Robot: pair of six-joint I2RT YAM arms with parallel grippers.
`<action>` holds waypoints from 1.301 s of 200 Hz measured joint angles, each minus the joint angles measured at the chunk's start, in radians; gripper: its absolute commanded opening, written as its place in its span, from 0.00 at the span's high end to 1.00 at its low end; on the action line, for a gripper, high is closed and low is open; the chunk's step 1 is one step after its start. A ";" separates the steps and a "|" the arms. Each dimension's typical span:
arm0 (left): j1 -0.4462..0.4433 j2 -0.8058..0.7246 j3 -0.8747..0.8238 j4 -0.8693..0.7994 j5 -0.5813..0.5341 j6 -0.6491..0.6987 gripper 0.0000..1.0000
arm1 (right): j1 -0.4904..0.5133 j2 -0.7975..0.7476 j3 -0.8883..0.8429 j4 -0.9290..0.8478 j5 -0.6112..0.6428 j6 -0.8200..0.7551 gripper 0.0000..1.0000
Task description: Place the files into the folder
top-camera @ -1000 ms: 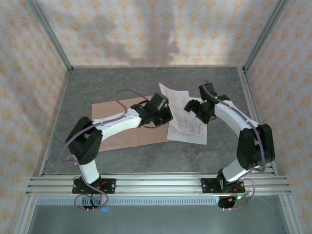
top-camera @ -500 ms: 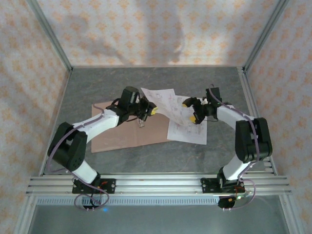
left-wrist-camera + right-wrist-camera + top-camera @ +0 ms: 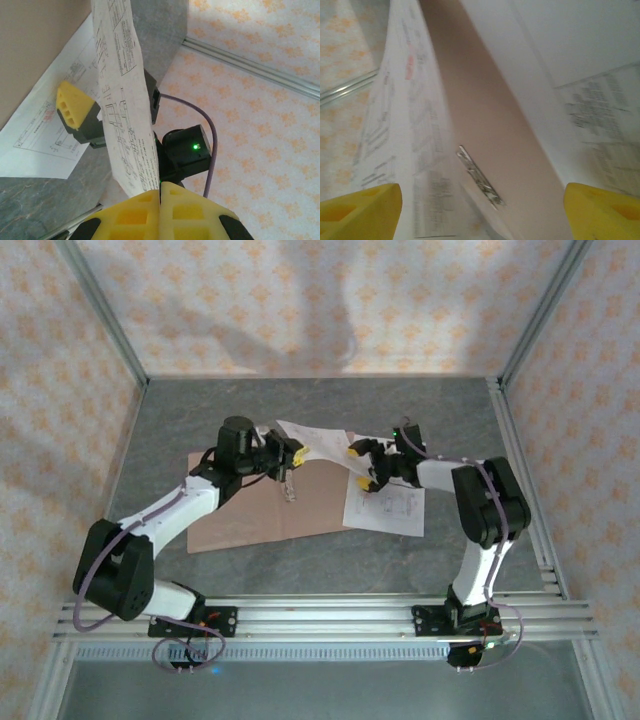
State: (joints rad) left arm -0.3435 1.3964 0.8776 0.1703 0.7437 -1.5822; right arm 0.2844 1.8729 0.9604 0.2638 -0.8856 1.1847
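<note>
Clenched left gripper [image 3: 296, 454] holds paper sheet [image 3: 323, 444] above folder [image 3: 250, 515]; right gripper [image 3: 360, 467] spread wide at sheet's 3 o'clock, maybe touching.

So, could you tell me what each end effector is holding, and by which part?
The left end effector pinches one printed sheet by its edge; the right end effector is open, holding nothing.

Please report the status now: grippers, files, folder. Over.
Left gripper shut on one sheet, lifted near the folder. Right gripper open beside that sheet. Other files flat on table, right of folder. No obstacle seen.
</note>
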 measured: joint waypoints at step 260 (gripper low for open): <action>0.242 -0.141 -0.200 -0.106 0.160 0.072 1.00 | 0.142 0.208 0.118 0.226 -0.033 0.075 0.51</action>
State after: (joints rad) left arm -0.1013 1.2556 0.6773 0.0647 0.9039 -1.5105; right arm 0.4267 2.0811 1.0782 0.4900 -0.9184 1.2594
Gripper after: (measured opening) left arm 0.064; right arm 0.475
